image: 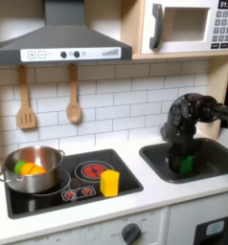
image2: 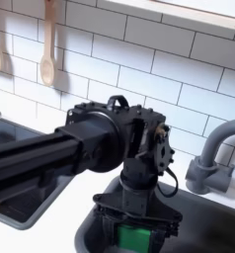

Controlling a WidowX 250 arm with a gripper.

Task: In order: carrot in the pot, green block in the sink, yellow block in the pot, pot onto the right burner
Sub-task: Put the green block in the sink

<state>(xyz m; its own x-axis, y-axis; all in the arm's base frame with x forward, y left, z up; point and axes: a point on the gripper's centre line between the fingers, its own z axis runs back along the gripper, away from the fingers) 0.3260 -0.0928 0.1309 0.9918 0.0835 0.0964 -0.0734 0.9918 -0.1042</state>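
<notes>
Gripper (image2: 136, 237) at the lower middle of the second exterior view reaches down into the sink (image2: 203, 225), its fingers (image2: 112, 232) clamped on the green block (image2: 134, 238), a small plain cube of bright green showing between the black tips. In the first exterior view the same gripper (image: 182, 164) hangs at the right of the frame inside the dark grey sink (image: 214, 159), with the green block (image: 185, 165) a small green patch at its lower end; whether the cube touches the basin floor cannot be told. A grey arched faucet (image2: 214, 158) stands at the right edge of the second exterior view.

On the stove (image: 78, 180) at the lower left of the first exterior view sits the shiny round steel pot (image: 32, 169), with the orange carrot (image: 30, 168) lying inside it. The yellow block (image: 109, 182), bright and slightly taller than wide, stands upright at the stove's right side beside the red burner ring (image: 91, 171), well apart from the pot. The white worktop (image: 135, 207) runs along the front.
</notes>
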